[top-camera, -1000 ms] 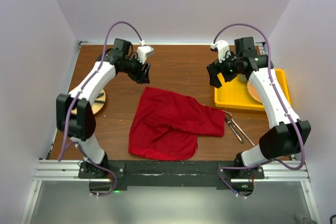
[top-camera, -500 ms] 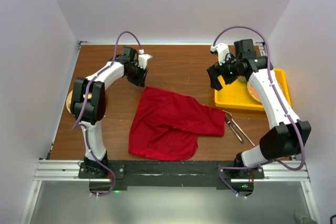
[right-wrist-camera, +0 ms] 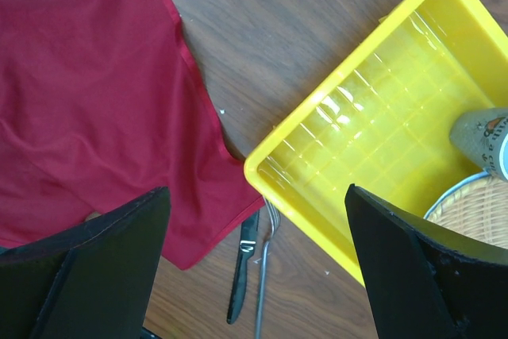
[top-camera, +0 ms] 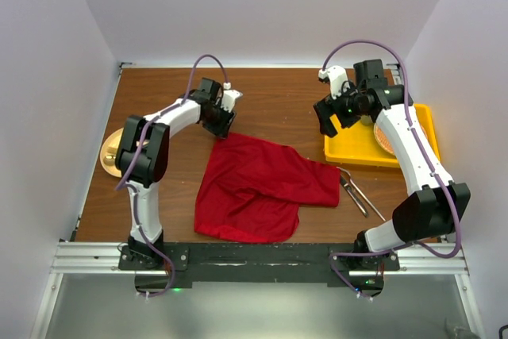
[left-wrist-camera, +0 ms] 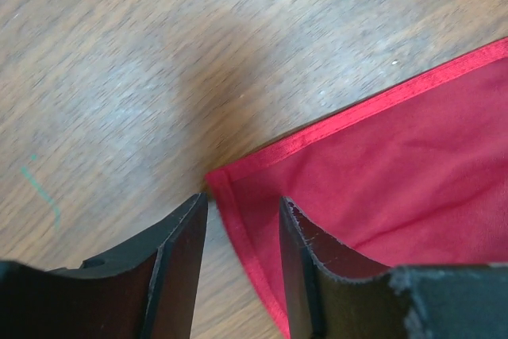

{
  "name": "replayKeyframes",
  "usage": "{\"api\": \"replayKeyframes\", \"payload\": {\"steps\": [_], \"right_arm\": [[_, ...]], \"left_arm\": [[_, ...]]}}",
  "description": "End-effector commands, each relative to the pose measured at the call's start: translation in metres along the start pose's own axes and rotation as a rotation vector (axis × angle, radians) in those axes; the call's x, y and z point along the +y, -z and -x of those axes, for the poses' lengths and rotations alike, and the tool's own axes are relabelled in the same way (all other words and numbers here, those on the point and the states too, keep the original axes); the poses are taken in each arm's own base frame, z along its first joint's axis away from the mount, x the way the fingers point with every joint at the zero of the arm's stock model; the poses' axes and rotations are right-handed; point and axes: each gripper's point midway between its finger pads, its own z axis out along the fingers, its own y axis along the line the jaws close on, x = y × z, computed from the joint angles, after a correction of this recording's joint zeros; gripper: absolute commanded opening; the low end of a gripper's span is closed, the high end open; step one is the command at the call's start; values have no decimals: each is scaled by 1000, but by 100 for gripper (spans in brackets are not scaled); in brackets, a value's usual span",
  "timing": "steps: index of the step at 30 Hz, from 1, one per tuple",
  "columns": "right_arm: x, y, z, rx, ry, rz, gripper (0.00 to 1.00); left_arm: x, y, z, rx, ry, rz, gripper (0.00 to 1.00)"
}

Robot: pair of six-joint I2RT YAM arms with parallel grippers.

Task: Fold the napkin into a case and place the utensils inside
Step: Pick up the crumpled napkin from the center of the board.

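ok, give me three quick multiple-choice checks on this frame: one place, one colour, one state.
1. Colour of the tray? A blue; B yellow; C white.
2. The utensils lie: A on the table beside the napkin's right corner; B in the tray; C on top of the napkin.
3. The right gripper is: A shut on the napkin; B shut, empty; C open, empty.

1 B, its plastic is plain yellow. 2 A, they rest on bare wood next to the cloth. 3 C, its fingers stand wide apart, gripping nothing.
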Motion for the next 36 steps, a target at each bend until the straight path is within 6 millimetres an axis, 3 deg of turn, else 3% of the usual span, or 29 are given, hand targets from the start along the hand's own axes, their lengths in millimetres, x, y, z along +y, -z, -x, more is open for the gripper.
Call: {"api": "replayKeyframes", "payload": {"steps": [1,2,4,6,9,17,22,28,36], "right_arm": [[-5,15,9,-28,16,-41,96],[-5,15,9,-31,18,-43,96],[-6,15,9,-30,20,-44,96],[-6,13,9,-33,21,-44,96],[-3,8,11,-46,15,-22,95],[9,-24,26,-73,-23,79,83],[20,-54,36,-55,-16,116,74],[30,-94,47,-30,-1,85,61],[16,-154,39,46,-102,-28,57]], "left_arm": [[2,-12,4,-22,2,39,44],[-1,-14,3,-17,-3,35,43],[-1,-20,-6,10,-12,57,31],[-2,-22,-16,41,-25,72,11],[13,-8,-25,46,-26,136,0],[94,62,-51,39,27,291,0],[128,82,-70,61,87,343,0],[137,77,-77,77,145,348,0],[138,70,-73,74,191,329,0]]}}
